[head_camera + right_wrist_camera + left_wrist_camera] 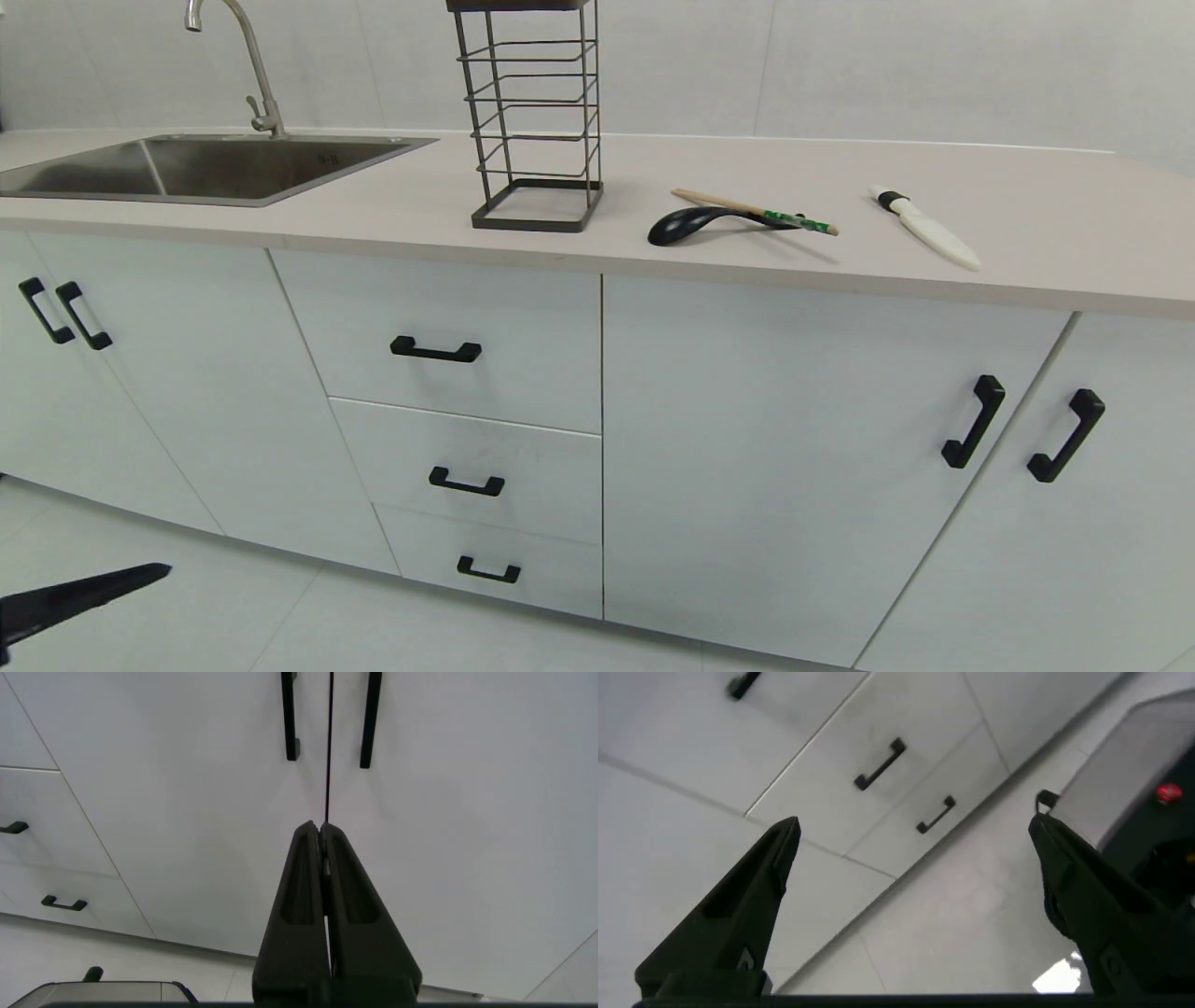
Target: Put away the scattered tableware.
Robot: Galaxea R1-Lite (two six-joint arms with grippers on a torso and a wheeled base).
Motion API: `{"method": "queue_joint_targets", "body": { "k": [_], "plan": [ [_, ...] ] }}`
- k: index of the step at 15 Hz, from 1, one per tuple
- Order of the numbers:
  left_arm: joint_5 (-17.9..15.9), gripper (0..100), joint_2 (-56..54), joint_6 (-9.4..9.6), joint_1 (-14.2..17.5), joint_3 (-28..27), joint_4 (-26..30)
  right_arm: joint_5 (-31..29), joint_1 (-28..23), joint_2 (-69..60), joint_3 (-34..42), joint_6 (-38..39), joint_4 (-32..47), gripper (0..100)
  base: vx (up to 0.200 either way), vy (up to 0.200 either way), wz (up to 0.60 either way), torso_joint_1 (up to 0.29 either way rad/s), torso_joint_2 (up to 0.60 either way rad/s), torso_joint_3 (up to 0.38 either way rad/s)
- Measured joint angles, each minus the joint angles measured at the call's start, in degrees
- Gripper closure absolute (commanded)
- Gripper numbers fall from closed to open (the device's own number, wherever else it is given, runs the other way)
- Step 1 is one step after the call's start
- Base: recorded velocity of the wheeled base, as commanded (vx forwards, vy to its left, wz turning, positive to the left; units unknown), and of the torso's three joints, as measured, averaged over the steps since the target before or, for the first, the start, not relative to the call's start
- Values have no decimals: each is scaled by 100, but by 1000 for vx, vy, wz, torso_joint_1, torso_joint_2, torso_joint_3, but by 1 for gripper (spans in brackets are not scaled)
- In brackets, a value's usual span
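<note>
- We are counting one black spoon (686, 226) lying on the countertop (1027, 201), its bowl turned toward the wire rack (534, 121).
- Wooden chopsticks (747, 208) with green-patterned ends are resting across the spoon's handle. They are lying so close together that we cannot tell whether there are one or two.
- One white knife (929, 229) with a black band is lying well apart from the spoon, on its right.
- One wire rack is standing upright between the sink (215, 168) and the spoon.
- The left gripper (915, 821) is hanging low, pointing at the lower drawers (878, 765) and the floor, fingers spread wide and gripping nothing.
- The right gripper (322, 831) is facing two cabinet doors (187, 812), fingers pressed together with nothing between them.
</note>
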Motion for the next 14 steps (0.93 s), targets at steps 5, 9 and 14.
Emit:
{"method": "queue_joint_targets", "body": {
  "k": [5, 9, 14],
  "plan": [
    [44, 0, 1910, 798, -933, 44, -963, 0, 0, 0, 5, 0, 0, 100, 0, 0, 0, 0, 0, 0],
    [318, 0, 3412, 2416, -502, -9, -1630, 0, 0, 0, 2, 0, 0, 100, 0, 0, 0, 0, 0, 0],
    [747, 0, 4823, 3440, -41, -456, -2370, 0, 0, 0, 2, 1, 0, 100, 0, 0, 0, 0, 0, 0]
  ]
}}
